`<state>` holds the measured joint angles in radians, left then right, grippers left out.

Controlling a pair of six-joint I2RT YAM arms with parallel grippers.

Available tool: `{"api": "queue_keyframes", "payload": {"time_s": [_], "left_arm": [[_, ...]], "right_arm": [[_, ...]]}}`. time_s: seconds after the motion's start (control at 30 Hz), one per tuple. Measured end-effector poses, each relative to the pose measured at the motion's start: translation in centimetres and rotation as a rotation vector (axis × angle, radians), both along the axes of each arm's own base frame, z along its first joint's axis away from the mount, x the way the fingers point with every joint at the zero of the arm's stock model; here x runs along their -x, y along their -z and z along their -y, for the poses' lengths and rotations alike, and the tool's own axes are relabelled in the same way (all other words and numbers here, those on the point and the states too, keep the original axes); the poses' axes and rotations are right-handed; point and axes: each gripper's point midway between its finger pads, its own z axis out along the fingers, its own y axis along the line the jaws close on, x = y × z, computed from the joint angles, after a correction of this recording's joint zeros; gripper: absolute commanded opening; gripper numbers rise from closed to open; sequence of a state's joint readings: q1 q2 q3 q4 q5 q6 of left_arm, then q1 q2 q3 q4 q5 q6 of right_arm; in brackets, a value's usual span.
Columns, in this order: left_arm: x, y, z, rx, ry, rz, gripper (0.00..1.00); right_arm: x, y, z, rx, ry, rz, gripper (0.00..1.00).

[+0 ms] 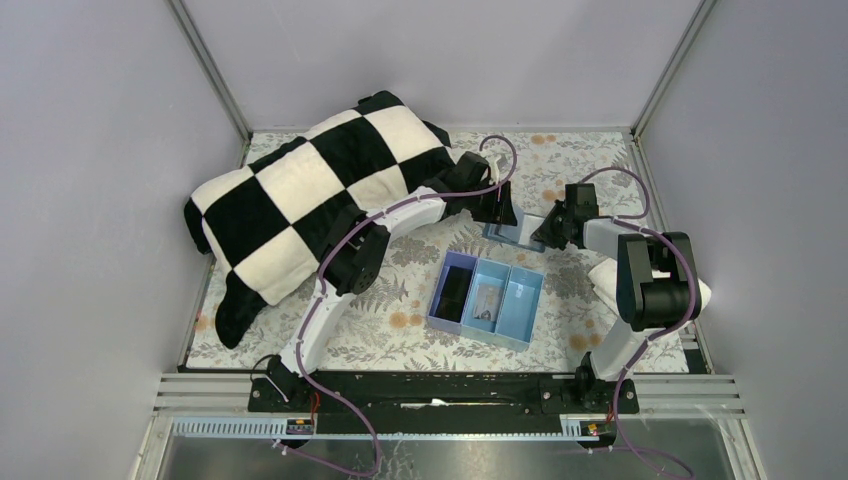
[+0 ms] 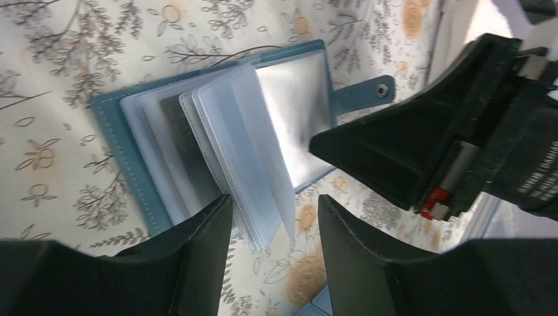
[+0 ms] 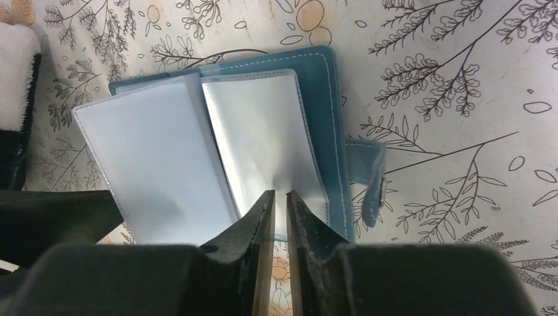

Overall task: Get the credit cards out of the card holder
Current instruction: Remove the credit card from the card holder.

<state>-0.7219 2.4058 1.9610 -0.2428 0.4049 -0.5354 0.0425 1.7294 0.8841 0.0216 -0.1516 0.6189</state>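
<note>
The blue-teal card holder [image 1: 515,230] lies open on the floral cloth between my two grippers. In the left wrist view its cover [image 2: 118,141] holds fanned clear sleeves [image 2: 243,151] and a blank, shiny sleeve [image 2: 296,105] in the right-hand panel. The right wrist view shows the holder [image 3: 326,99], the same blank sleeve and a raised sleeve [image 3: 151,151]. My left gripper [image 2: 274,214] is open, its fingers either side of the sleeves' near edge. My right gripper [image 3: 280,196] has its jaws almost together, empty, with the tips at the right-hand panel's near edge.
A light-blue three-compartment tray [image 1: 520,305] stands just in front of the holder, with a small item in its middle compartment. A black-and-white checkered blanket [image 1: 310,190] covers the back left. The holder's snap strap [image 3: 368,178] sticks out to the right. Grey walls enclose the table.
</note>
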Motion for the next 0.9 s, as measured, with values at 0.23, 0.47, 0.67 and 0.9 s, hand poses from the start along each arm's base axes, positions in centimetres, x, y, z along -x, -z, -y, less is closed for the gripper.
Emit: {"api": "queue_keyframes", "payload": {"time_s": [0.23,0.47,0.67,0.9], "left_arm": [[0.7,-1.4,1.3,0.09,0.034,-0.032,0.54],[1.0,-1.9,1.9,0.141,0.046,-0.049,0.45],[1.5,-2.1,2.3,0.157,0.056,-0.06,0.35],[1.8,-1.5,2.2,0.145,0.056,-0.074,0.29]], "right_arm": [[0.0,0.1,-0.2,-0.011,0.001,0.008,0.19],[-0.1,0.1,-0.1,-0.014,0.003,0.014,0.19],[0.3,-0.1,0.4,-0.01,0.014,0.012,0.19],[0.5,-1.4,1.4,0.01,0.028,0.032,0.19]]}}
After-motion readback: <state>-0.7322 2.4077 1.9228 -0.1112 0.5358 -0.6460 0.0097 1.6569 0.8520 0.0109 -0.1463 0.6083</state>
